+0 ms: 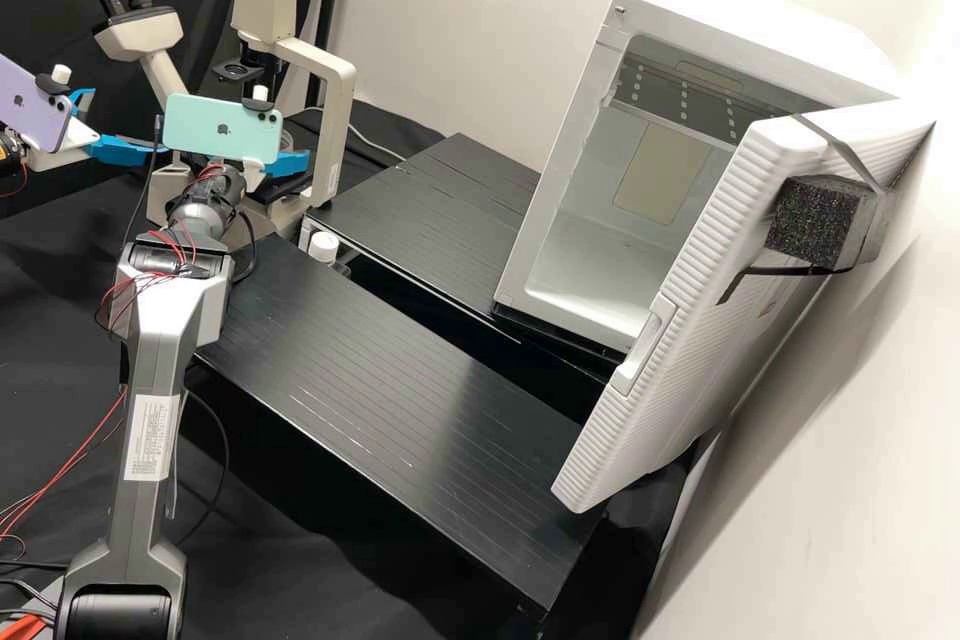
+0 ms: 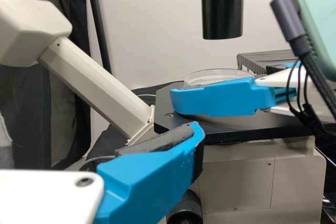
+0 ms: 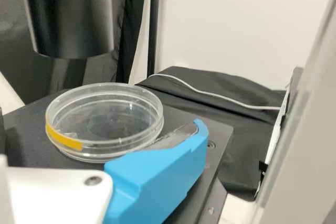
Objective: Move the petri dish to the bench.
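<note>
One petri dish (image 3: 105, 121) beside fingers (image 3: 157, 179)

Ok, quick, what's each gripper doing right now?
Left gripper: open, holding nothing.
Right gripper: at the petri dish on the microscope stage; it's open, not closed on it.

Can't make out any actual words or numbers here, tbh. The white label (image 1: 152, 450) on the right arm (image 1: 158, 335) has tiny dark print, way too small to read. The mint phone (image 1: 190, 125) and purple phone (image 1: 38, 118) each have a dark fruit-shaped logo.
</note>
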`<state>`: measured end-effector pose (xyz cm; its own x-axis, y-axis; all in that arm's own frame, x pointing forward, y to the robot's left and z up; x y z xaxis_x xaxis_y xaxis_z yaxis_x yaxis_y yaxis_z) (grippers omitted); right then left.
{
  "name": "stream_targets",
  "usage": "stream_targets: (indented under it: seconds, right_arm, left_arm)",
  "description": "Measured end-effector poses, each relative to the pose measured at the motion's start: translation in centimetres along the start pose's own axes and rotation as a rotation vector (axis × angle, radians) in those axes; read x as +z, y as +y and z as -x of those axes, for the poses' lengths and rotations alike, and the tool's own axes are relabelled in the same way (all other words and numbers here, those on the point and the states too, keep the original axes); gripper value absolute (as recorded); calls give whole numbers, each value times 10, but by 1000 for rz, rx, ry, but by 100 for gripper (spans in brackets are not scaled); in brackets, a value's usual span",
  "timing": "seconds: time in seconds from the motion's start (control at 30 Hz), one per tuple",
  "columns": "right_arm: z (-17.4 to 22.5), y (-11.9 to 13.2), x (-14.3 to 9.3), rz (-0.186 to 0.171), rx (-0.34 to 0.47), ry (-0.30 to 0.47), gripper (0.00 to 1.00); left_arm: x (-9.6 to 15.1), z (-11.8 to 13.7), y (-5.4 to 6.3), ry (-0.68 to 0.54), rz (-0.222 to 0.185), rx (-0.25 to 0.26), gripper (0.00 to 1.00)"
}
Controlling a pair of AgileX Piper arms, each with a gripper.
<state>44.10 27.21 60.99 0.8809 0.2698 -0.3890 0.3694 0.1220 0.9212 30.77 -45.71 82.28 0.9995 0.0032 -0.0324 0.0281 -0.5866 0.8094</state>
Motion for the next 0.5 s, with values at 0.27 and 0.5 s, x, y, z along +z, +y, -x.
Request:
stream_targets:
  seconds: [0.27, 0.5]
  right_arm:
    - [-7, -5, 5, -14, 6, -19, 0]
    - [-8, -7, 7, -11, 1, -22, 0]
  left_arm:
    - [0, 0, 0, 0, 0, 0, 100]
    - [0, 0, 0, 0, 0, 0, 100]
